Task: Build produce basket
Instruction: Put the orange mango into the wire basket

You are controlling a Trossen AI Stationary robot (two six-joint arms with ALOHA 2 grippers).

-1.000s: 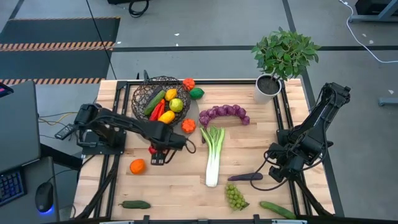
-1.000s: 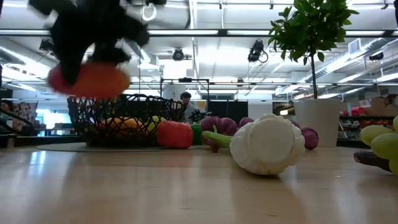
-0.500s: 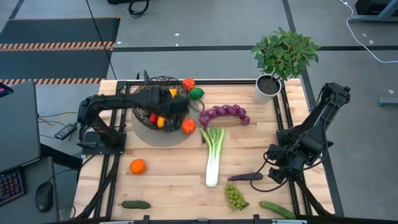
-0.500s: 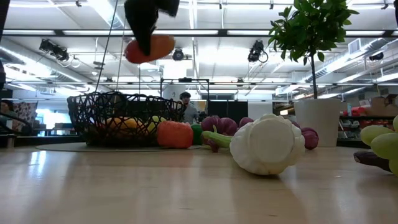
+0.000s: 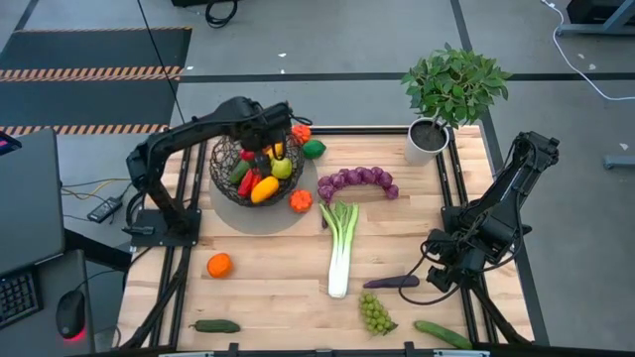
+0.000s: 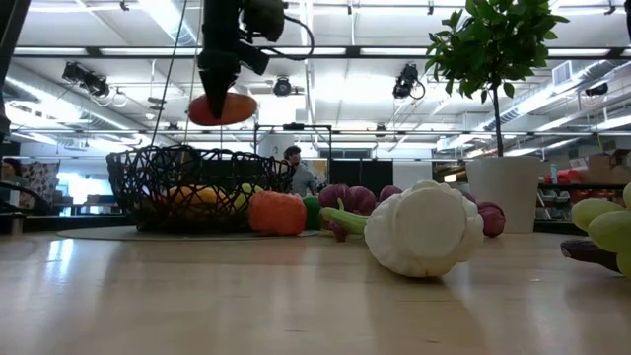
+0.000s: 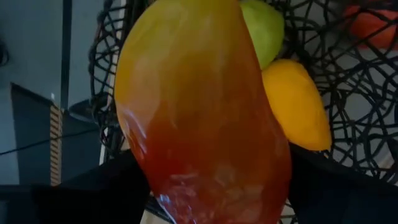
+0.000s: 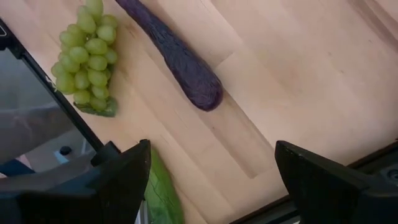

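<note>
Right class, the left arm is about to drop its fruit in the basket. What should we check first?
1. Red-orange fruit at the left gripper, above the basket: ok.
2. Basket upright on the table: ok.
3. Fruit already let go: not yet.
4. Right gripper open, far from the basket, beside the aubergine: ok.
5. All produce collected: not ok; the leek and orange lie on the table.

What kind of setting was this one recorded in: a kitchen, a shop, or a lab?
Likely a lab or open workshop: exposed ceiling lights and ducts, hazard-striped floor tape, and a desk keyboard beside the wooden table.
</note>
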